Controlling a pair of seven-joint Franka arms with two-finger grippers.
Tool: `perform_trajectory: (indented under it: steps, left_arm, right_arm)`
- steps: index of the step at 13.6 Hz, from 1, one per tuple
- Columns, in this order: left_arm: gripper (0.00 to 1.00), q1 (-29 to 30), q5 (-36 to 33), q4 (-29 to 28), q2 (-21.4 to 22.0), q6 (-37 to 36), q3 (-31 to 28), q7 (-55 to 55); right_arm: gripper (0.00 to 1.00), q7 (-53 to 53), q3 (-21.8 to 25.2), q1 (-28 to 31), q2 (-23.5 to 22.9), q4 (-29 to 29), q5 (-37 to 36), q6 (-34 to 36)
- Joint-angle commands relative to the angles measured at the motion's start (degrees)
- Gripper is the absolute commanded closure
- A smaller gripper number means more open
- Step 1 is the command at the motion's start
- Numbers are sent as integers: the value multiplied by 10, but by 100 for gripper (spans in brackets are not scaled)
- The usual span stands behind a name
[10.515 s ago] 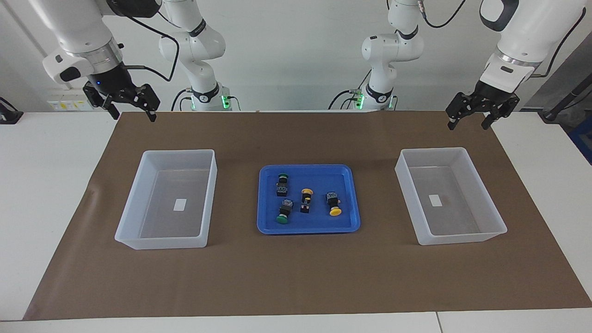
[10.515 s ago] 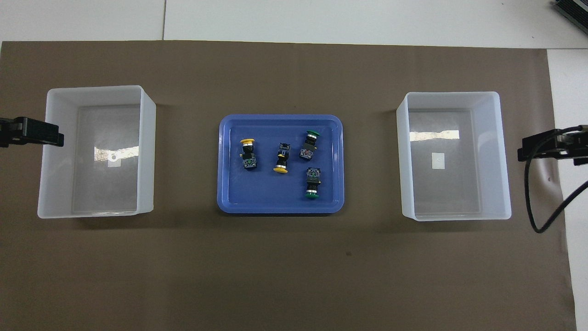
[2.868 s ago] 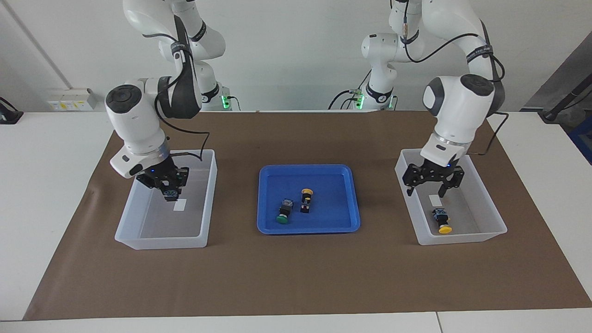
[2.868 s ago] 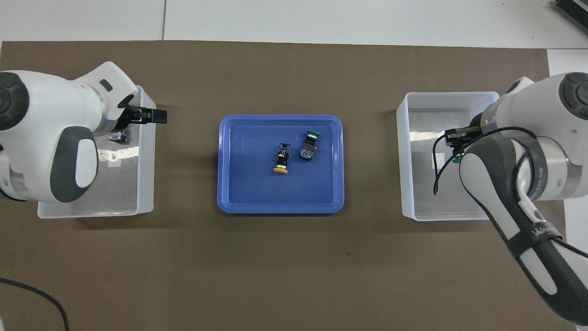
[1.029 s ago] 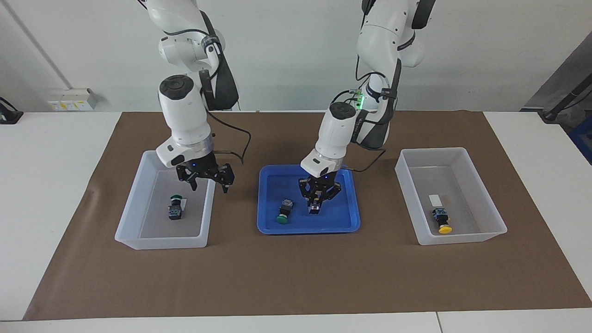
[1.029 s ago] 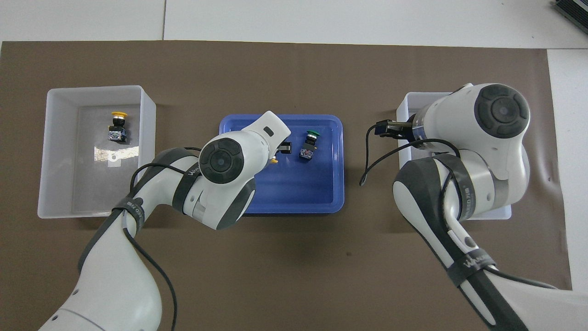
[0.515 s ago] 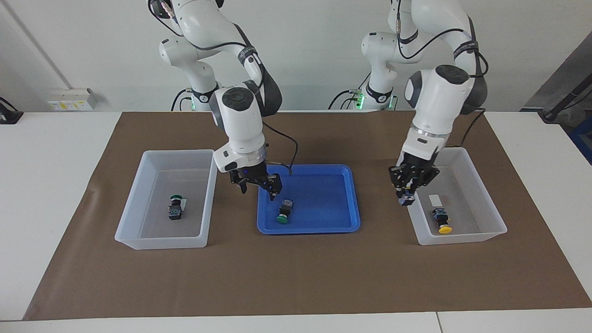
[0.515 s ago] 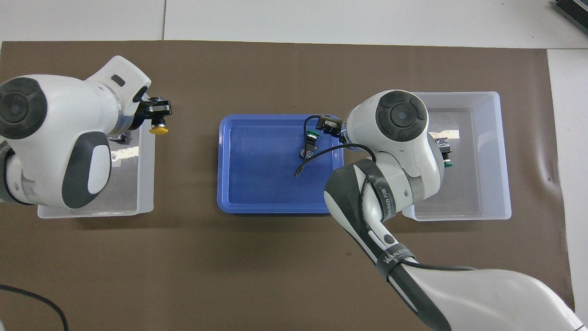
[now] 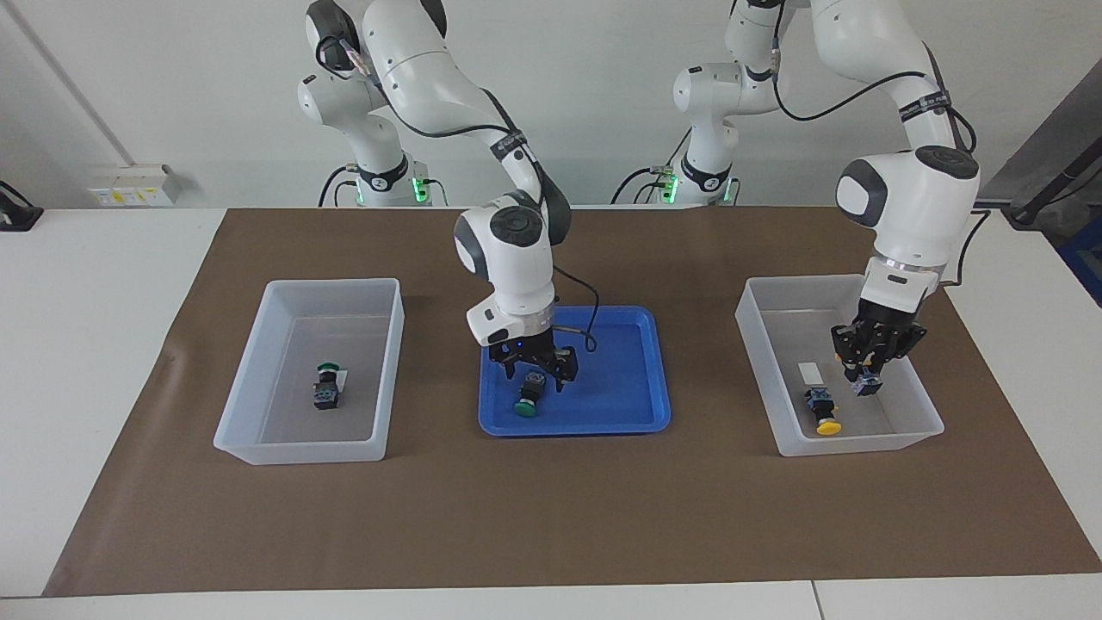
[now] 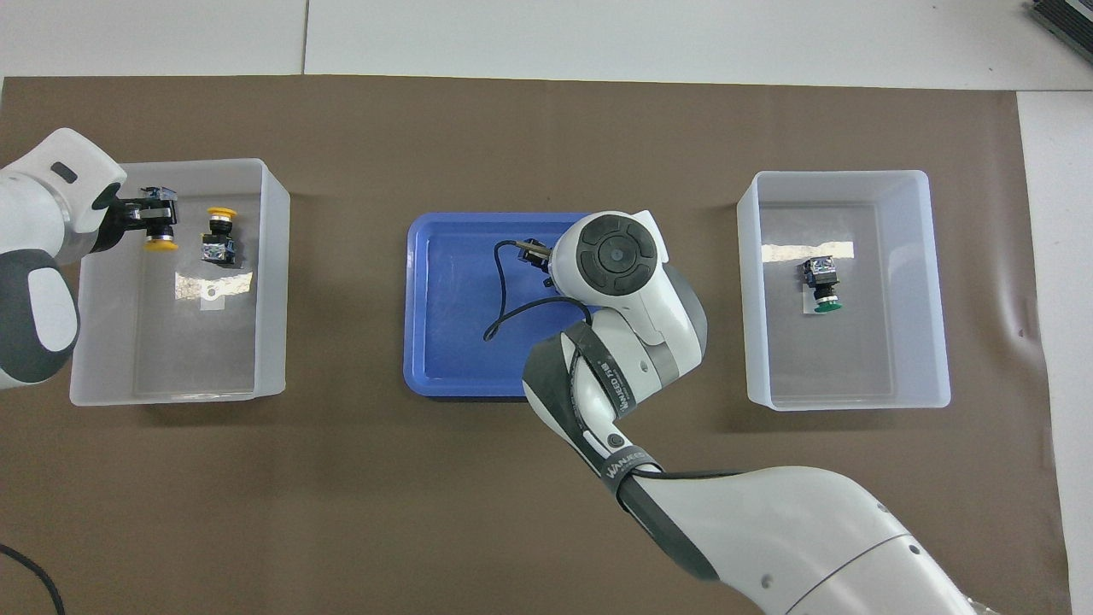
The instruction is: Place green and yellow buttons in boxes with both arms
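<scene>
Brown mat [image 9: 551, 517], left end effector [image 9: 868, 379] gripping yellow button [image 10: 160, 237]

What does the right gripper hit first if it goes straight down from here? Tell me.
Most likely the green button lying in the blue tray. The right gripper points down, open, right over it. How much gap remains is hard to judge.

Blue tray [image 9: 641, 413], translucent white boxes [image 9: 258, 405], brown mat [image 9: 551, 517] (buttons [image 10: 822, 288] capped green or yellow).

Yellow buttons [image 10: 219, 235] in one box [image 10: 271, 282], green split
</scene>
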State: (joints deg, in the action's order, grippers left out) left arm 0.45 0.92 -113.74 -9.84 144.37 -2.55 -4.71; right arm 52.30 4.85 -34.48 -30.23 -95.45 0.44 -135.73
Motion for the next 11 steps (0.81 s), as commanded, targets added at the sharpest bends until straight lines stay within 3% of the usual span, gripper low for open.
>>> perform_trajectory:
  steps: [1,2,3,4,5,6,7,9,11]
  left_arm:
    - [100,22,-7,-9,-43,62,8,-40]
    - [100,22,-7,-9,-57,70,8,-40]
    - [91,22,-7,-9,-68,72,8,-41]
    - [63,21,-7,-10,-73,72,8,-41]
    - [14,21,-7,-8,-76,72,8,-41]
    - [0,21,-7,-7,-76,72,8,-41]
    - [0,21,-7,-5,-76,68,8,-41]
    - [0,21,-7,-3,-69,63,8,-40]
    - [0,15,-7,-3,-34,20,8,-36]
  right_arm:
    - [0,4,1,-1,1,-14,3,-19]
    - [3,5,1,-3,-3,-17,3,-23]
    - [11,5,1,-2,-9,-18,3,-33]
    - [19,4,1,-2,-10,-19,3,-36]
    - [36,4,1,-3,-10,-25,2,-37]
    - [77,4,1,-3,-10,-25,3,-35]
    - [100,5,1,-3,-9,-24,3,-30]
    - [100,17,1,-5,-8,-13,3,-14]
    - [100,14,2,-2,2,14,2,40]
